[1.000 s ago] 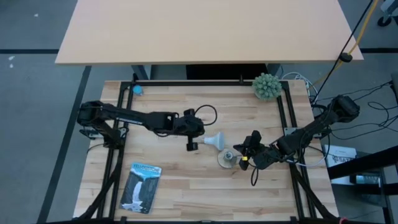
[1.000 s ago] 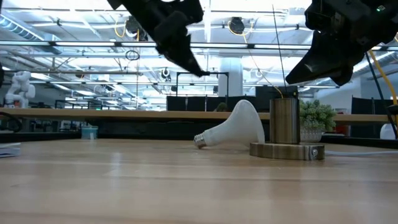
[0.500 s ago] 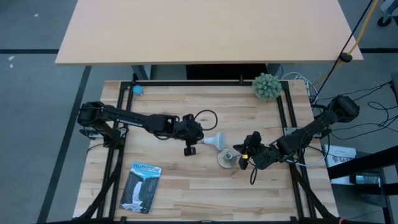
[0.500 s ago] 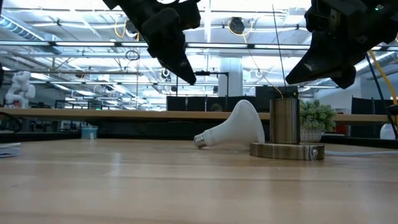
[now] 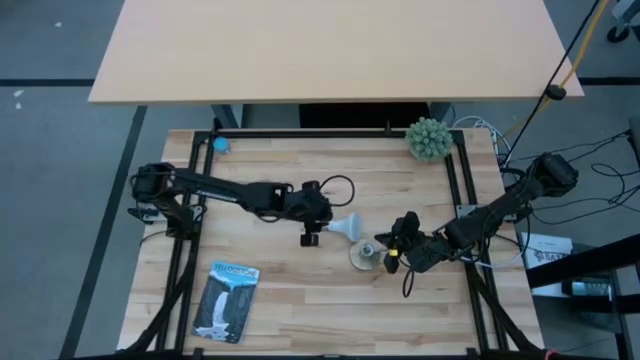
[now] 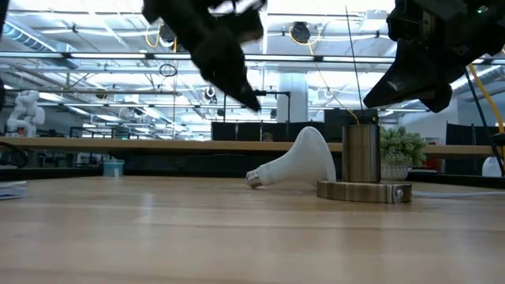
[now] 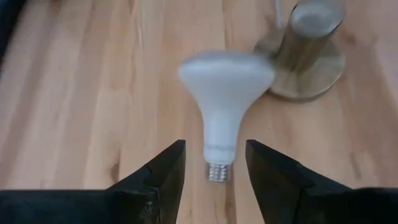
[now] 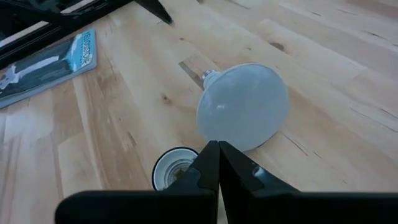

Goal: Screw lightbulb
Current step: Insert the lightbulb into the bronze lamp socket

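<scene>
The lightbulb (image 5: 347, 227) lies on its side near the middle of the table (image 5: 280, 170), its globe touching or nearly touching the socket base (image 5: 364, 253), which sits at about four o'clock from it; its threaded end points toward nine o'clock. The left gripper (image 5: 310, 236) hovers above that threaded end, fingers (image 7: 163, 174) spread apart with nothing between them. The right gripper (image 5: 395, 243) hangs at three o'clock of the socket base, fingers (image 8: 214, 163) pressed together and empty. A book or magazine lies toward seven o'clock.
</scene>
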